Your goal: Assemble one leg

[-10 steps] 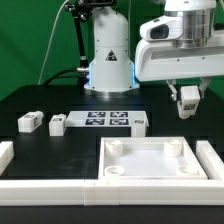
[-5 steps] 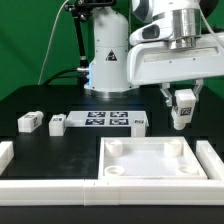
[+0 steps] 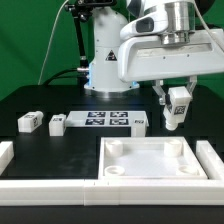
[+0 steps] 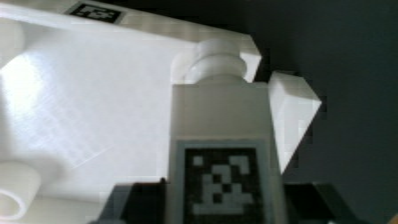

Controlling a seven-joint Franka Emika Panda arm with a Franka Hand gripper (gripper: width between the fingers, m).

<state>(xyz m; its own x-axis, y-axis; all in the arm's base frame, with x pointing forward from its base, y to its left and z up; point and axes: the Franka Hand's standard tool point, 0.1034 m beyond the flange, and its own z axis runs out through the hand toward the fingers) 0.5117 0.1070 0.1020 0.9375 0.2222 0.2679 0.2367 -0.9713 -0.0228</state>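
Note:
My gripper is shut on a white leg with a black-and-white tag, holding it in the air above the far right part of the large white square panel. In the wrist view the held leg runs between my dark fingers, its tip over a round corner socket of the panel. Two more legs lie on the black table at the exterior view's left.
The marker board lies flat behind the panel, in front of the robot base. White rails border the table at the front, at the left and at the right.
My gripper has carried the held leg toward the exterior view's left and slightly lower, closer over the panel's far right corner. The other parts have not moved.

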